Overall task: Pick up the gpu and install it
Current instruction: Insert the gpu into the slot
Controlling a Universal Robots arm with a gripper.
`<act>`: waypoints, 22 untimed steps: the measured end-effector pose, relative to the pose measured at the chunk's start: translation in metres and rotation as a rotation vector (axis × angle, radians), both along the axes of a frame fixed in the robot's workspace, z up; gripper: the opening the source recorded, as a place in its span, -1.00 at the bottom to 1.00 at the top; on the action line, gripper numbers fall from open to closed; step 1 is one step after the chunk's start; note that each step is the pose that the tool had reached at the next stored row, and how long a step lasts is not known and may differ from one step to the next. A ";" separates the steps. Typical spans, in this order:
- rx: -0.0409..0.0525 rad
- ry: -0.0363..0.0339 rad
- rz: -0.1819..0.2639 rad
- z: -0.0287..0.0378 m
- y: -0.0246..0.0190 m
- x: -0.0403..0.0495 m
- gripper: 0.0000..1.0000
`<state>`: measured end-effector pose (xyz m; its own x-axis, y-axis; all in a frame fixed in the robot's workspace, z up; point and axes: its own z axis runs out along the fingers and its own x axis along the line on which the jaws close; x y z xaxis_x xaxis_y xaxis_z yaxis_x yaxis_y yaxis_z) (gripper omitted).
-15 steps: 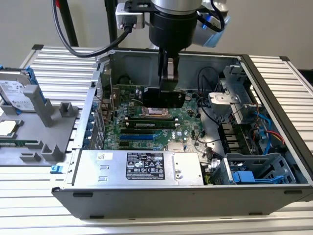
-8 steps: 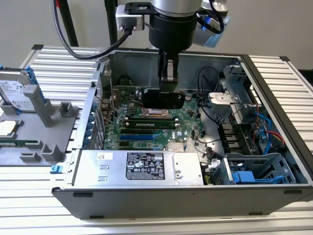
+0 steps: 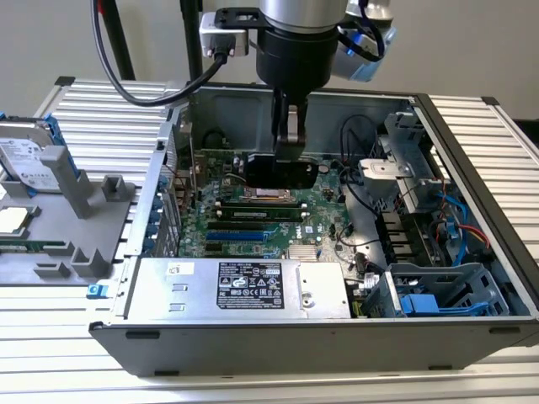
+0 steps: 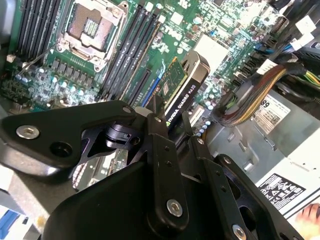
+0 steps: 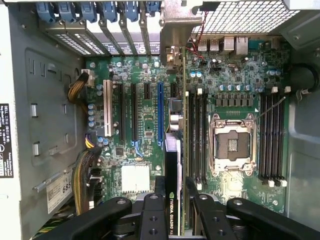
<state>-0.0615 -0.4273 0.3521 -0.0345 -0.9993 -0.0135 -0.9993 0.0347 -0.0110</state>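
Note:
My gripper (image 3: 288, 143) reaches down into the open computer case (image 3: 472, 168) and is shut on the gpu (image 3: 280, 172), a thin card with a black cover. In the second wrist view the gpu (image 4: 184, 90) sticks out from between the black fingers (image 4: 159, 137), its green board on one face and its black cover on the other. The first wrist view shows the gpu (image 5: 174, 160) edge-on over the motherboard (image 5: 230, 75), between the blue slot (image 5: 160, 115) and the memory slots (image 5: 196, 135). Its silver bracket (image 5: 176, 27) lies near the case's rear slot openings.
A power supply (image 3: 244, 286) fills the case's near side, and a drive cage with blue parts (image 3: 438, 295) stands at the exterior view's right. Cables (image 5: 82, 175) run beside the board. The bare processor socket (image 5: 232, 145) is open. A grey fixture with a hard drive (image 3: 34, 168) stands outside, at the exterior view's left.

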 end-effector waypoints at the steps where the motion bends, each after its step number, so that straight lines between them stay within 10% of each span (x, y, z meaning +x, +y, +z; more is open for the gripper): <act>1: 0.0000 0.0000 0.000 -0.0004 0.0000 0.0000 -1.00; 22: 0.0000 0.0000 0.000 -0.0085 0.0000 -0.0001 -1.00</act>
